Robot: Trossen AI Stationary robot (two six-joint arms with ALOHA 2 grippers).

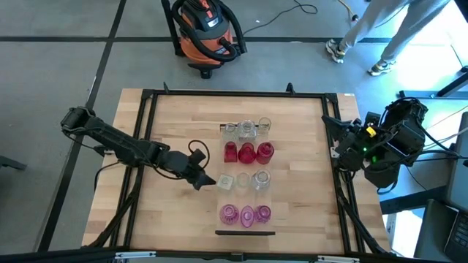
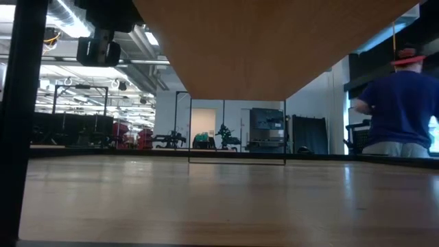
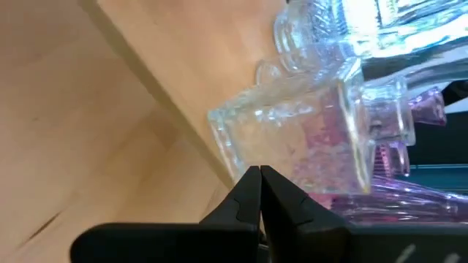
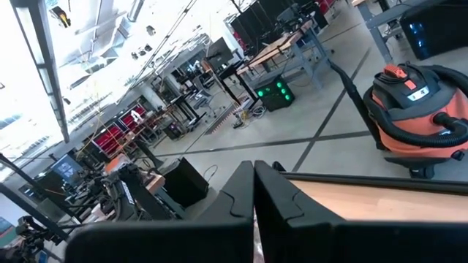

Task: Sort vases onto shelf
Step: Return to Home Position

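1. The left claw point(image 3: 259, 177) has its two dark fingers pressed together, with nothing between them.
2. It is just beside a clear square glass vase point(image 3: 292, 139), at 9 o'clock from it. I cannot tell if they touch.
3. That vase stands at the 9 o'clock edge of the long light-wood shelf point(image 1: 247, 196) in the middle of the table.
4. The shelf holds four rows of three:
   - clear glass vases point(image 1: 246, 129) at the 12 o'clock end
   - deep red glass vases point(image 1: 247, 153)
   - the row with the square vase
   - pink glass vases point(image 1: 247, 215) at the 6 o'clock end
5. The right claw point(image 4: 254, 186) is pressed together too and holds nothing.
6. Its arm is folded up at the table's 3 o'clock edge, well apart from the shelf.
7. An orange and black vacuum cleaner point(image 1: 207, 29) sits on the floor past the table's 12 o'clock side.
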